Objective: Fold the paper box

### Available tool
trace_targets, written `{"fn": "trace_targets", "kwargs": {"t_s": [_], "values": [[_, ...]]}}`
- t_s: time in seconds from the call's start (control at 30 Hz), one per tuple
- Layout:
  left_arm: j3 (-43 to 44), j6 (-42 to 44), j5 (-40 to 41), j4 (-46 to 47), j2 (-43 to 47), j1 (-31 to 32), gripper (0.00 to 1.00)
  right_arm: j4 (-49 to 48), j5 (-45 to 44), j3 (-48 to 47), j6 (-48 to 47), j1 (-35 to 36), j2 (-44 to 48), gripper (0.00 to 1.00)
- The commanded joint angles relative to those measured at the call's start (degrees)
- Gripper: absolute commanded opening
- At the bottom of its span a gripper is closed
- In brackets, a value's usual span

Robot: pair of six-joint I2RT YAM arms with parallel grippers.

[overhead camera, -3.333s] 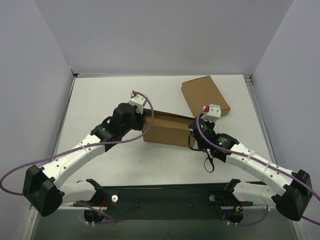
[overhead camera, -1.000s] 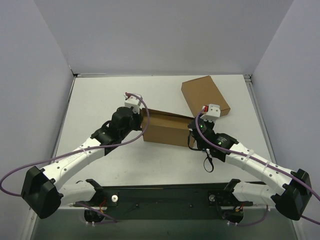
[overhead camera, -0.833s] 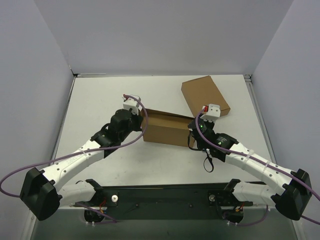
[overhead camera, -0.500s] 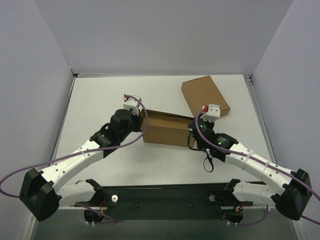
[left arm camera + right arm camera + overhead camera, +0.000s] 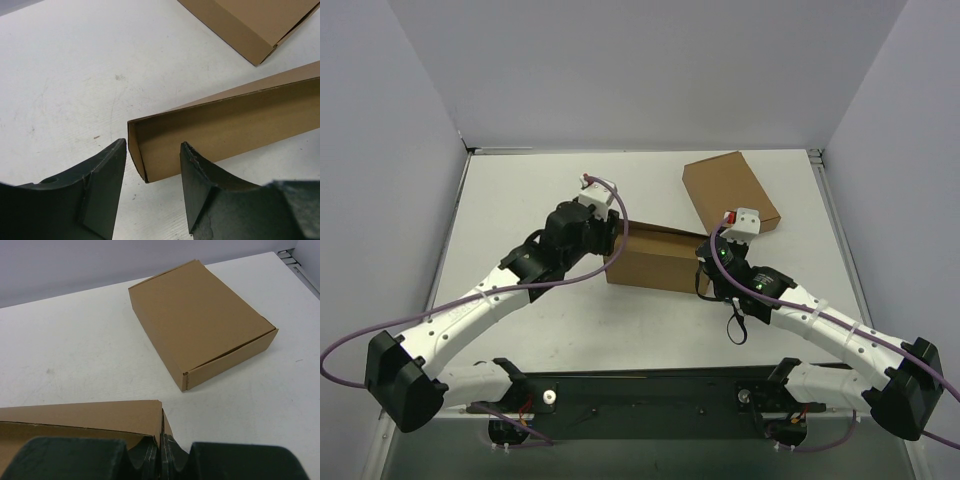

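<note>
Having been shut a moment ago, the left end effector is now parted astride the end wall of the paper box at frame centre, its other corner pinched by the right end effector, suggesting a regrasp.

You've got plain brown kraft cardboard on the paper box, matt and smooth, and the closed carton has the same dull papery finish. The table is matt white with faint scuffs, and your left gripper looks like dark matt plastic, rough-ish along the edges.
</note>
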State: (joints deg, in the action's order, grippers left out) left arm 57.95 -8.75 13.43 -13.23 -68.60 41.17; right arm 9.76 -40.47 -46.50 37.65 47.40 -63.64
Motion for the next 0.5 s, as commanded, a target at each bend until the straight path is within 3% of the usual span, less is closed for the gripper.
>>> {"fn": "trace_targets", "kwargs": {"t_s": [0.0, 0.23, 0.33, 0.47], "values": [[3.74, 2.86, 2.56, -2.05, -0.22, 0.14, 0.57, 16.34, 9.53, 5.46, 0.14, 0.59, -4.04, 0.00], [5.15, 2.87, 3.97, -4.52, -1.63, 0.14, 0.53, 16.34, 9.44, 5.63, 0.14, 0.59, -4.04, 0.00], [4.89, 2.78, 4.06, -4.69, -1.63, 0.05, 0.38, 16.26, 9.44, 5.63, 0.14, 0.50, -4.13, 0.00], [4.54, 2.34, 3.62, -4.70, -1.63, 0.05, 0.29, 16.26, 9.53, 5.72, 0.23, 0.59, -4.22, 0.00]]}}
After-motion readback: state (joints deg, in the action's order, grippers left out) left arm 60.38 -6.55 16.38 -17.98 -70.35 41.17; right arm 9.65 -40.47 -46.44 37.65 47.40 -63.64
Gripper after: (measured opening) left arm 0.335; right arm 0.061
